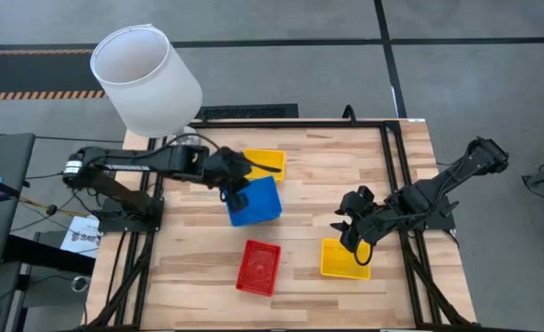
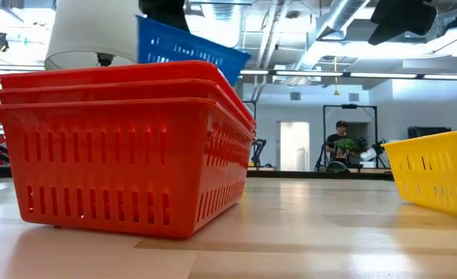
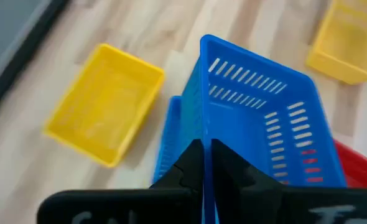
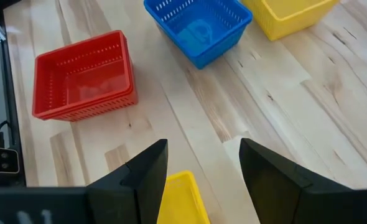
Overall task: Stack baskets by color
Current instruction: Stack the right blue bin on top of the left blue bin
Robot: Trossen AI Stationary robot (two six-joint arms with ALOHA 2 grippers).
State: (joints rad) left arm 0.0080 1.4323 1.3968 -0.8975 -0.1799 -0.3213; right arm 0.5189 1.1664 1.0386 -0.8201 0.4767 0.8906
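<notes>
high view: left claw point(image 1: 236, 187) grasping blue basket point(image 1: 256, 203) over wooden table point(image 1: 189, 240), right claw point(image 1: 353, 235) released

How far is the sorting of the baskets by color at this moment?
Done, it seems: the red baskets sit nested in one stack. In hand: the left pincer is shut on the wall of a blue basket, lifted above another blue basket. Left: two yellow spots remain apart, a yellow basket by the blue and another under the open right pincer.
</notes>
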